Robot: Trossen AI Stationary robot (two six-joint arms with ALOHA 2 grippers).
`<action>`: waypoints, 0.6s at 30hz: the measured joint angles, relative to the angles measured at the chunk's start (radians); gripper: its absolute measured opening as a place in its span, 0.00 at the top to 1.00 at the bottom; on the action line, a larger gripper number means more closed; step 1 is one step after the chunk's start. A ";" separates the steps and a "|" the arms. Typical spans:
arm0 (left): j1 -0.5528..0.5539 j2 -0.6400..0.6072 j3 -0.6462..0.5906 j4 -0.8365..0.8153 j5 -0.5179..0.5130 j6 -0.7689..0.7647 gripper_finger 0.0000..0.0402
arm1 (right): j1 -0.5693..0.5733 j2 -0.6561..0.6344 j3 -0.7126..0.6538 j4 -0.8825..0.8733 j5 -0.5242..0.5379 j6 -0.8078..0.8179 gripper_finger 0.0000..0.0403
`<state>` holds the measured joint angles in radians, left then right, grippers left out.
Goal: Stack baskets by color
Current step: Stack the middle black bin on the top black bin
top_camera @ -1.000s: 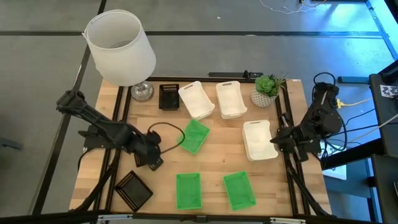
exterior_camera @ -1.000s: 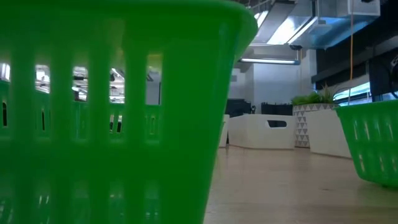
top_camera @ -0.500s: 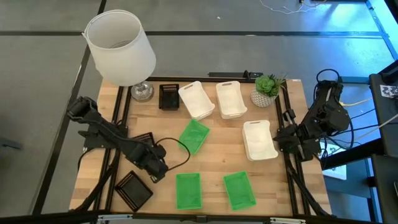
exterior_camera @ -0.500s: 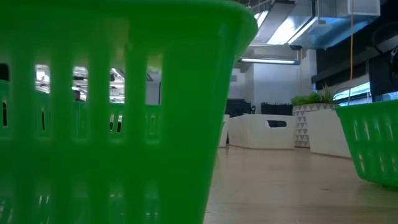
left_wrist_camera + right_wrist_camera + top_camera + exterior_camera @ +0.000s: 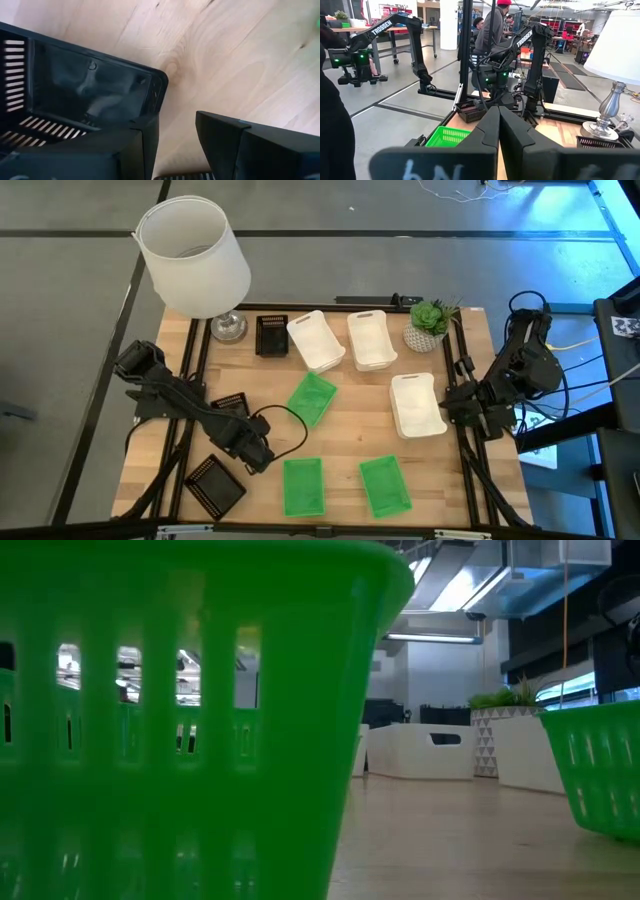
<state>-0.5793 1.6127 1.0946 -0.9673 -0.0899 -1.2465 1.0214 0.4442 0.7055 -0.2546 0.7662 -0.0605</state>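
Baskets, nine on your table, none stacked. From the high view you count three white: two side by side at the far edge and one toward the right. Three green: one tilted at centre, two along the near edge. Three black: one far, beside the lamp base, one partly under the left arm, and one at the near left corner.

Left gripper: you see it low over the near left of the table, just beside the near black basket. Only the left wrist view shows you its state: fingers spread apart with bare wood between them, one finger at the corner of a black basket; nothing is gripped.

Right gripper: parked at the right table edge, just beside the right-hand white basket. Its wrist view shows you the fingers pressed together, empty.

The low view gives you what the others do not: a green basket wall filling the foreground, and white baskets far behind it.

Other items: lampshade at the far left, potted plant at the far right.
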 joint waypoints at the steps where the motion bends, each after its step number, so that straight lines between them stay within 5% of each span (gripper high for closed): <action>1: 0.000 0.000 0.000 -0.001 -0.003 0.000 0.70 | 0.000 0.000 0.000 0.000 0.000 0.000 0.98; 18: -0.006 0.080 0.000 -0.019 -0.025 0.059 0.70 | 0.000 -0.002 0.000 -0.001 0.000 -0.004 0.98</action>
<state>-0.5854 1.6929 1.0950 -0.9865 -0.1144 -1.1877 1.0214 0.4427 0.7055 -0.2558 0.7666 -0.0641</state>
